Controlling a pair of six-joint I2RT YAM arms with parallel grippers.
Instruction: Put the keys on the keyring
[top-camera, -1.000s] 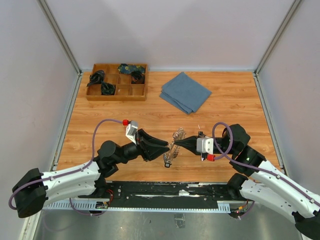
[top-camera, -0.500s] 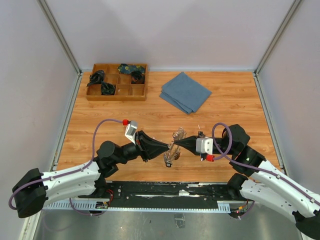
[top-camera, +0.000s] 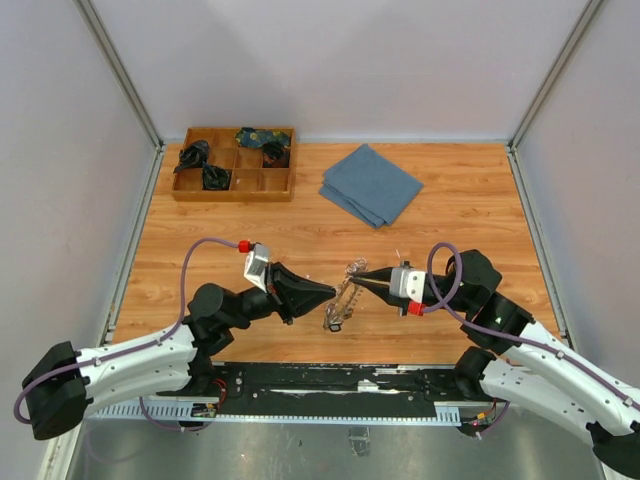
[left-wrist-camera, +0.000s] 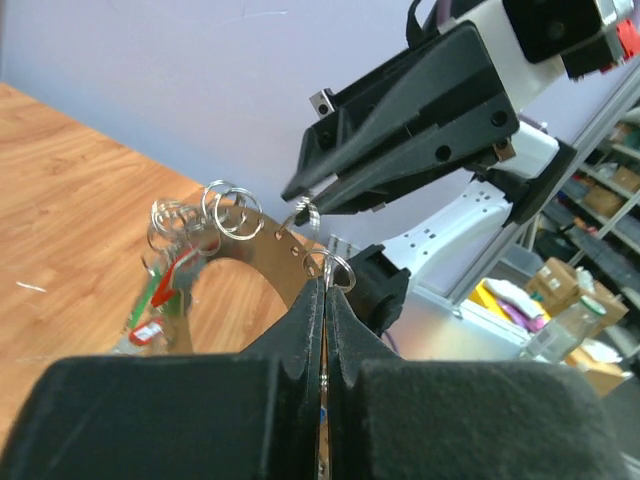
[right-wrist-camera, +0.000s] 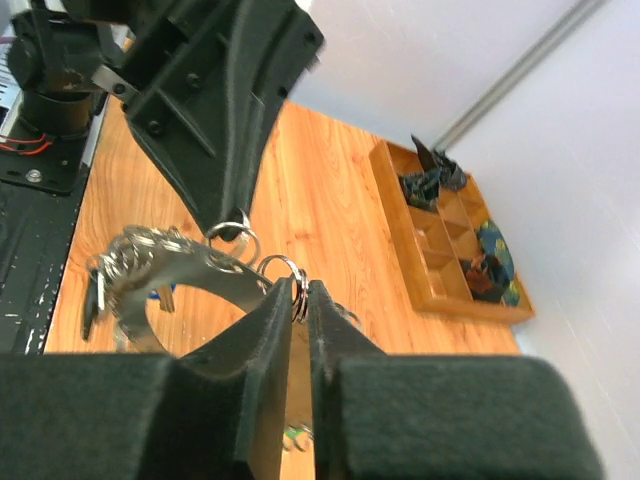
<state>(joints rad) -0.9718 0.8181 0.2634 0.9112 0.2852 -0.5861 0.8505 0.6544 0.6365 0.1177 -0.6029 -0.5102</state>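
Observation:
The keyring (top-camera: 343, 298), a flat metal band (left-wrist-camera: 262, 252) with small split rings through its holes, hangs above the table between both arms. My left gripper (top-camera: 332, 290) is shut on a small split ring on the band. My right gripper (top-camera: 360, 278) pinches one small split ring (right-wrist-camera: 299, 298) on the band, its fingers a narrow slit apart around the wire. Keys with red and green tags (left-wrist-camera: 165, 295) dangle from the far side of the band, blurred. In the right wrist view the left gripper (right-wrist-camera: 228, 215) comes down from the top onto a small split ring on the band (right-wrist-camera: 190, 268).
A wooden compartment tray (top-camera: 233, 190) with dark bundled items stands at the back left. A folded blue cloth (top-camera: 371, 185) lies at the back centre. Grey walls close the table on three sides, and the black arm rail (top-camera: 330, 380) runs along the near edge.
My left gripper has closed from open onto one of the keyring's small split rings. The right gripper has shifted slightly back, and its fingers have eased a little.

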